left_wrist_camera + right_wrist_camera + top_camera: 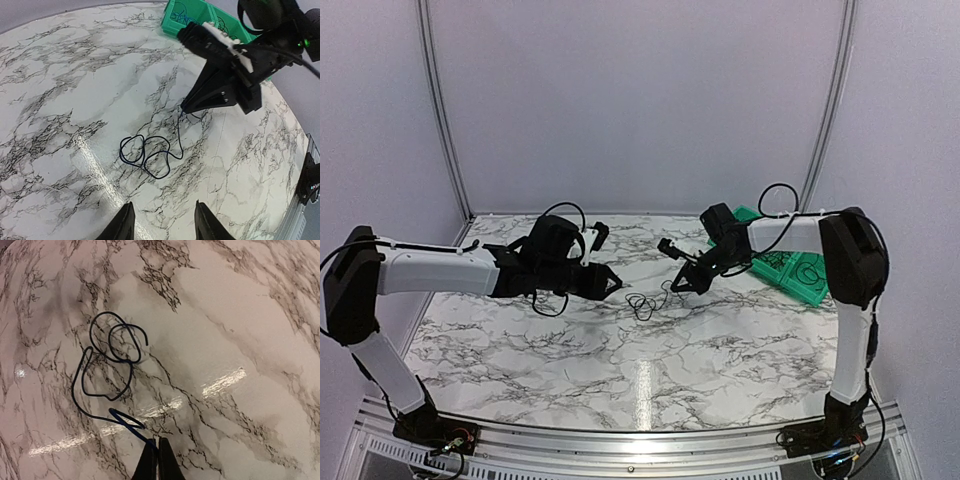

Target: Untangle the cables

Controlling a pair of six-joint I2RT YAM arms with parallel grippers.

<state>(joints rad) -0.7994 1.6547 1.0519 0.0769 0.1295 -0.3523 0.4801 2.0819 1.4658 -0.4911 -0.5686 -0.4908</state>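
Right tool (pixel 157 442) seemingly pinches the cables (pixel 111 362).

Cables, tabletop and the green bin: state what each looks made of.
cables: thin plastic-sheathed wire, probably; smooth, dark blue and black, holding loose bends.
tabletop: glossy marble-patterned surface, likely laminate or print rather than stone; light streaks reflect on it.
green bin: moulded plastic by its uniform colour, seemingly matte.

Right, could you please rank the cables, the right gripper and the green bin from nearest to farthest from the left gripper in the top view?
From the left gripper:
1. cables, on the table just to its right.
2. right gripper, beyond the cables, shut on one strand.
3. green bin, at the far right.
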